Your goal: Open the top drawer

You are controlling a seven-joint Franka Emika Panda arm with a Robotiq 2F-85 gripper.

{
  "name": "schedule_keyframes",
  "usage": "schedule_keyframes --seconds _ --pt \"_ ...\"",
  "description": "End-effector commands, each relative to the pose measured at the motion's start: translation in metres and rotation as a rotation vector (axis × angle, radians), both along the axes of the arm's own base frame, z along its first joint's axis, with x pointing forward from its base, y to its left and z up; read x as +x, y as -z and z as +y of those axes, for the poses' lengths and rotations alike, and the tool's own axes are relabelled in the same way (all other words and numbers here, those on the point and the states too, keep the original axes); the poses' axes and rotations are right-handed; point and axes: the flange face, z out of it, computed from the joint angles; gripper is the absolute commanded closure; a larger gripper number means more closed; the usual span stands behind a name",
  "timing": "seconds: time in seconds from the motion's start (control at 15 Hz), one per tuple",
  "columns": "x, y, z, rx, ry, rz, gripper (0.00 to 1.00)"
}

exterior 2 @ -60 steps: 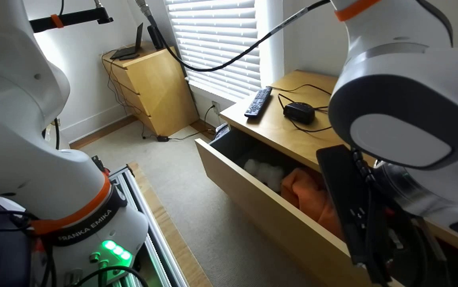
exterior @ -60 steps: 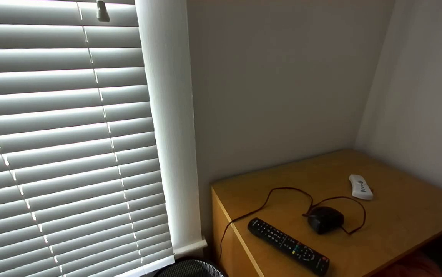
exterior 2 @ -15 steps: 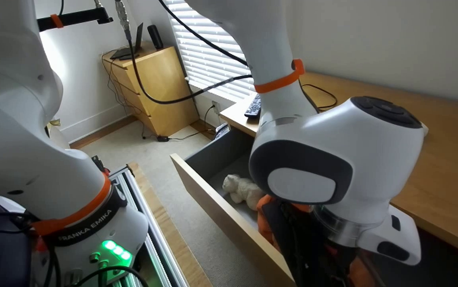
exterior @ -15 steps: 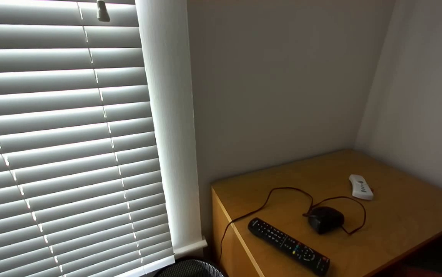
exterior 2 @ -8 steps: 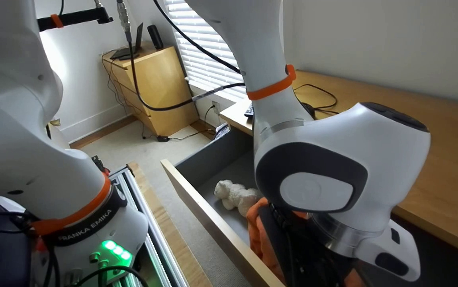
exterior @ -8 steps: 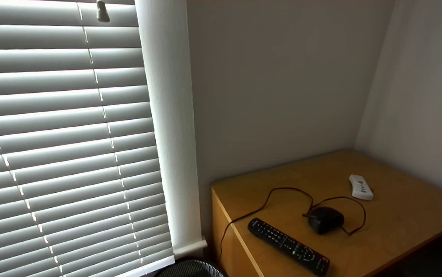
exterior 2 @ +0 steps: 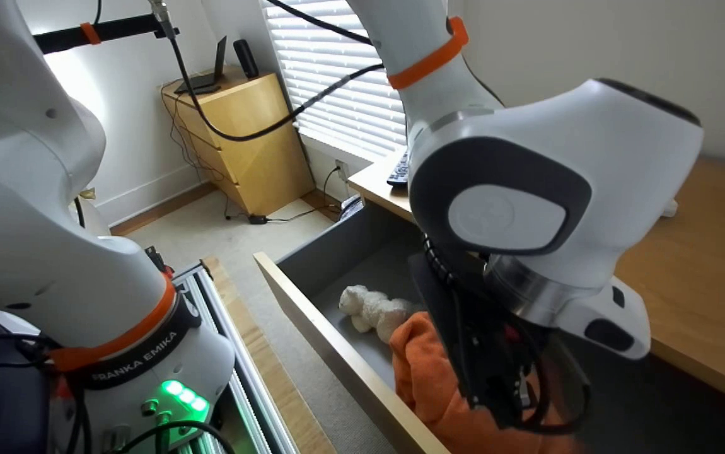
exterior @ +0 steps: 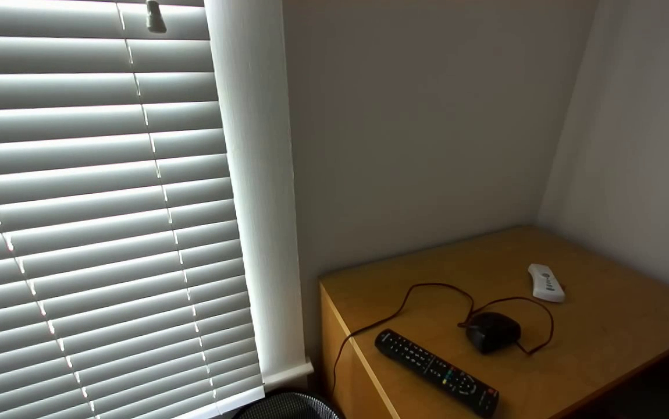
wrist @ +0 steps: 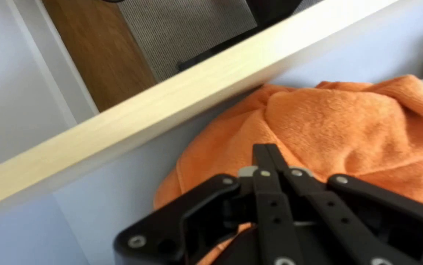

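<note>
The top drawer (exterior 2: 340,353) of the light wood dresser stands pulled far out, its grey inside showing. In the wrist view, the pale upper edge of the drawer front (wrist: 160,105) runs diagonally across the picture. My gripper (wrist: 266,147) is inside that edge, over an orange cloth (wrist: 336,129) lying in the drawer. Its fingertips meet, with nothing seen between them. Whether they touch the cloth I cannot tell. In an exterior view the arm leans over the drawer, and the fingertips cannot be made out there.
A white plush toy (exterior 2: 372,309) lies in the drawer beside the cloth. On the dresser top (exterior: 619,343) are a black remote (exterior: 436,372), a black device (exterior: 491,333) with a cable, and a white remote (exterior: 545,283). A mesh bin (exterior: 288,406) stands alongside.
Over four seconds the drawer has come out much further, slightly so since one second ago. During the last half second it has stayed still while the arm has risen, uncovering more orange cloth.
</note>
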Motion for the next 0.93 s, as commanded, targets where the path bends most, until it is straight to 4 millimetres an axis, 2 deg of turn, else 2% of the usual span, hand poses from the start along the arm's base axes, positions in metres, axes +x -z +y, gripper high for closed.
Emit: schedule_keyframes --seconds 0.0,0.27,0.6,0.67,0.87 --pt "0.015 -0.038 0.024 0.019 -0.037 -0.101 0.72" --pt "0.035 -0.075 0.048 0.002 -0.059 -0.188 0.44" --pt "0.037 -0.113 0.068 -0.035 -0.1 -0.239 0.07" --pt "0.037 -0.119 0.071 -0.04 -0.106 -0.25 0.01" --pt "0.034 -0.142 0.076 -0.053 -0.112 -0.285 0.0"
